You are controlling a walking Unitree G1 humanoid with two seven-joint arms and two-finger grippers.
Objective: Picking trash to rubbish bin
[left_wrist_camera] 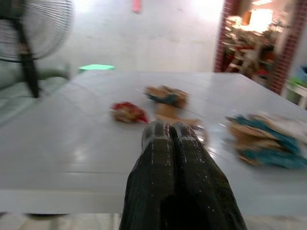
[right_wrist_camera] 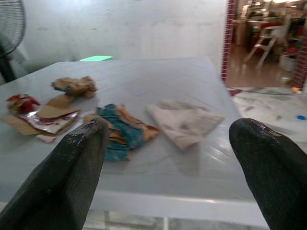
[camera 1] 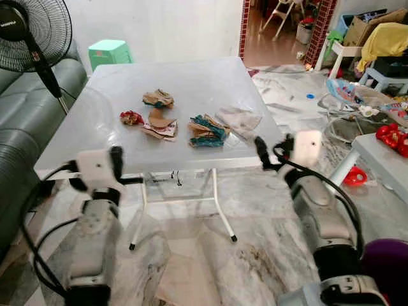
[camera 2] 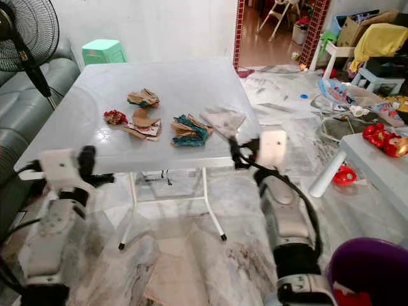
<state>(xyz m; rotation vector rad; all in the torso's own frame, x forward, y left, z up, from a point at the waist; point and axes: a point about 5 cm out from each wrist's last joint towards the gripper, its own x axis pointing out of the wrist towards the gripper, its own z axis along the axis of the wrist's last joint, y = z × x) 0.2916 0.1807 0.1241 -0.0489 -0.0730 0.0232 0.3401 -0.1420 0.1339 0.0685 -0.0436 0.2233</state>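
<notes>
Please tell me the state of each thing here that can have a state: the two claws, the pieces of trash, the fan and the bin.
Left claw: shut, holding nothing, at the table's near edge.
Right claw: open, holding nothing.
Red wrapper: crumpled, on the table.
Teal wrapper: crumpled, on the table.
White paper: lying flat.
Fan: cannot tell if running.
Purple bin: open-topped.

White wall behind; grey-veined marble floor, stained patch near the front. Grey folding table at centre, green stool beyond its far left corner, dark green sofa and black fan on the left. Brick-trimmed doorway at back opens onto a lit room with a wood floor; clutter and a low white table on the right.
</notes>
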